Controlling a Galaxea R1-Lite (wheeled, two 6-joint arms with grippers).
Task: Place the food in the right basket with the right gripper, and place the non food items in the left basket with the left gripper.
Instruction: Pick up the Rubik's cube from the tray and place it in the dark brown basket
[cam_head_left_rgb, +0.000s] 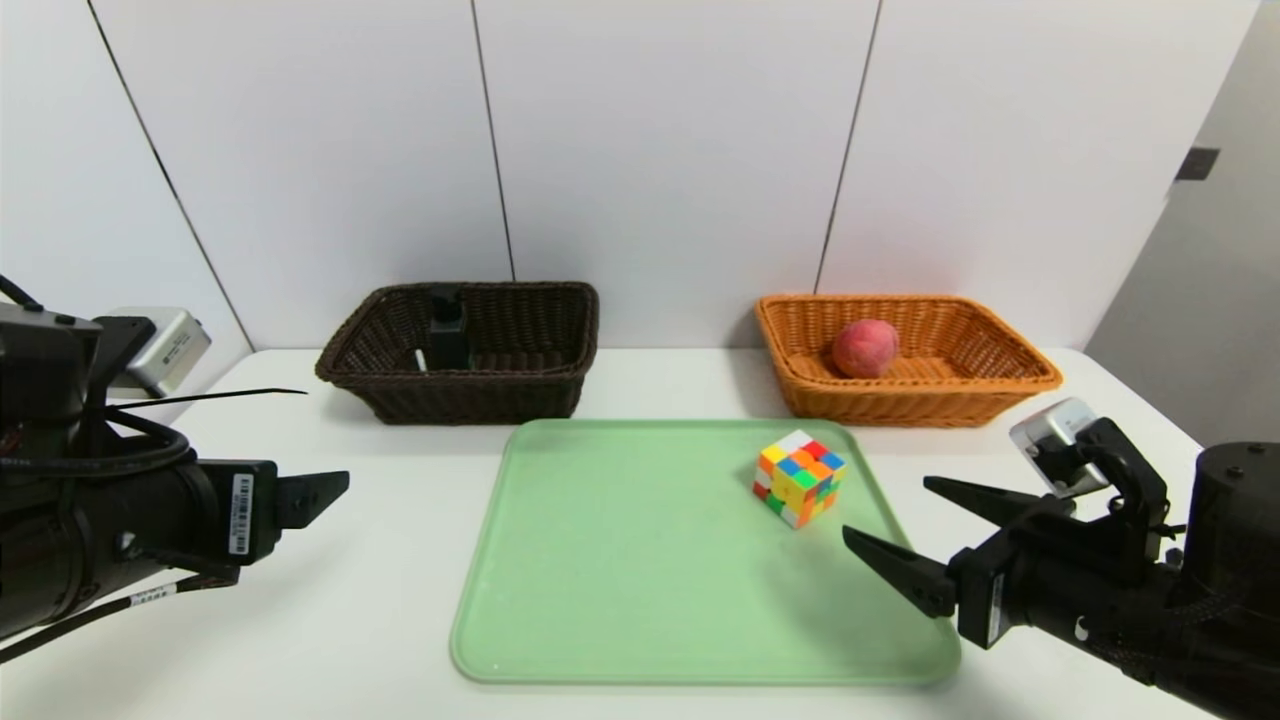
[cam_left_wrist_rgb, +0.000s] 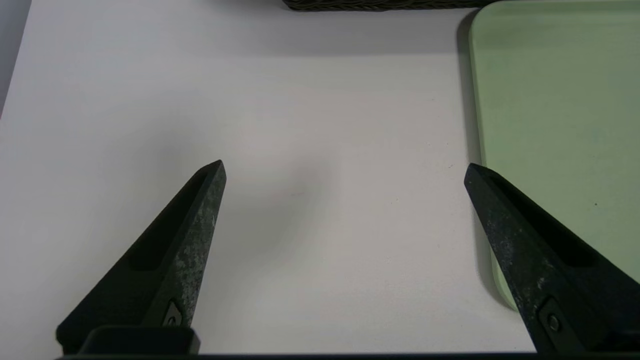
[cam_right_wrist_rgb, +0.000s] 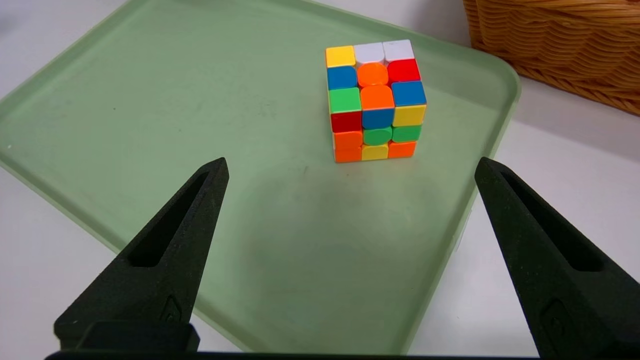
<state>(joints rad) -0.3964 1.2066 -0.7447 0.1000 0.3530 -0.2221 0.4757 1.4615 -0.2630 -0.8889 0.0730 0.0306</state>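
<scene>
Sitting in the right basket, the light orange one, was the round pink fruit. The black bottle stood in the left basket, the dark brown one, with something thin and white just beside it. The colorful cube sat alone on the green tray, near its far right corner. The right gripper hung low over the tray's right edge, near the cube but not touching it. Its fingers were spread wide and held nothing. The left gripper waited above the white table, left of the tray, also wide open with nothing in it.
</scene>
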